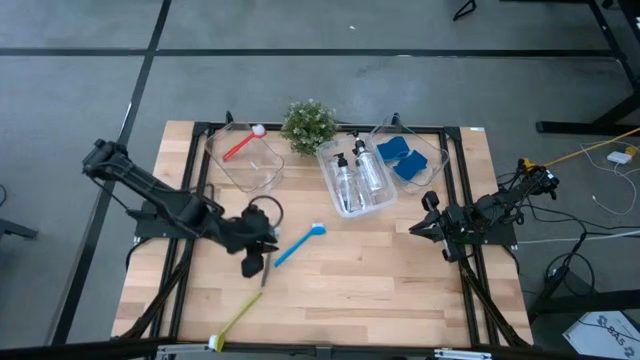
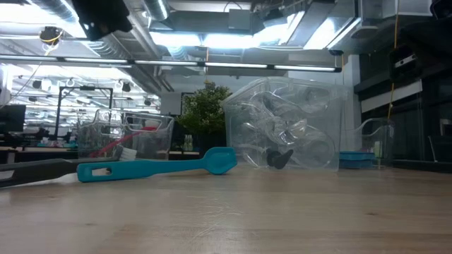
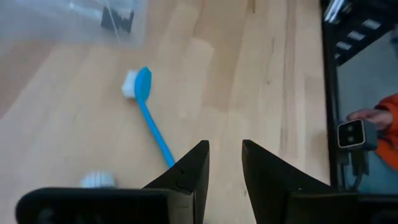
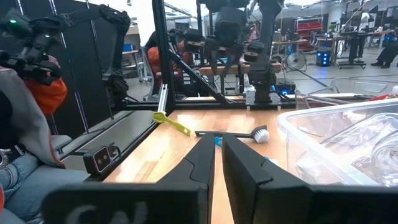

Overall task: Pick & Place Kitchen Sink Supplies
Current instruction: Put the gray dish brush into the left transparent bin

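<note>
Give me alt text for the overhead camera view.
Three clear bins line the wooden table's far side, holding a red brush, pump bottles and blue sponges. The left gripper hovers beside a blue brush.

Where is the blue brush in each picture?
High view: the blue brush lies on the table's middle, beside the left gripper.
Low view: it lies across the left foreground, head toward the clear bin.
Left wrist view: it runs from mid-picture down behind the fingers.
Right wrist view: only a blue sliver shows between the fingers, likely the brush.
Shared landmark: the clear bin with the bottles.
</note>
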Tool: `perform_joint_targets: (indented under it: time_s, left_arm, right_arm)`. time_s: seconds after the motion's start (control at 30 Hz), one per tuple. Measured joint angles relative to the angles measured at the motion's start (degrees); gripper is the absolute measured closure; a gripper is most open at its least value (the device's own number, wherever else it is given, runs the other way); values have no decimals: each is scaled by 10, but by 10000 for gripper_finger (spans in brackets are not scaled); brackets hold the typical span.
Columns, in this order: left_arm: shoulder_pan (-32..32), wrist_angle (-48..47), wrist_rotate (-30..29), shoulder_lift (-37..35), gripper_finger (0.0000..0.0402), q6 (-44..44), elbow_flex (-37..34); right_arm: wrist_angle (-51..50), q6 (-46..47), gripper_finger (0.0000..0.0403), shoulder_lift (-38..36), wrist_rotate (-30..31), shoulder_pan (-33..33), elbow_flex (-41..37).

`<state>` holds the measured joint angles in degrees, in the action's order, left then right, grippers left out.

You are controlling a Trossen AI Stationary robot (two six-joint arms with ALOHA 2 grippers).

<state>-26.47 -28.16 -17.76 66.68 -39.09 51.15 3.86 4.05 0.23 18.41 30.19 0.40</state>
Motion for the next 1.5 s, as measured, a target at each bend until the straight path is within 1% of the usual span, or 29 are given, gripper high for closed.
perform_joint_targets:
  time_s: [0.17, 0.33, 0.47, 0.67, 0.87, 1.0, 1.13, 1.3, 1.5]
  left_arm:
    - [-29, -72, -6, 69, 313, -72, 70]
    - [-55, -117, -6, 126, 313, -133, 120]
    - [-66, -134, -4, 161, 313, -183, 133]
    - [-72, -153, 13, 214, 313, -249, 133]
    - [-69, -159, 23, 274, 313, -268, 133]
    - [-54, -183, 24, 312, 313, -277, 133]
    - [-39, -203, 41, 339, 313, -278, 133]
    - [-25, -222, 54, 355, 313, -278, 133]
    - [-22, -232, 49, 355, 313, -277, 132]
  right_arm:
    - [0, 0, 370, 0, 0, 0, 0]
    - [0, 0, 370, 0, 0, 0, 0]
    - [0, 0, 370, 0, 0, 0, 0]
    - [0, 0, 370, 0, 0, 0, 0]
    - [0, 0, 370, 0, 0, 0, 0]
    - [0, 0, 370, 0, 0, 0, 0]
    - [0, 0, 370, 0, 0, 0, 0]
    - [0, 0, 370, 0, 0, 0, 0]
    - [0, 0, 370, 0, 0, 0, 0]
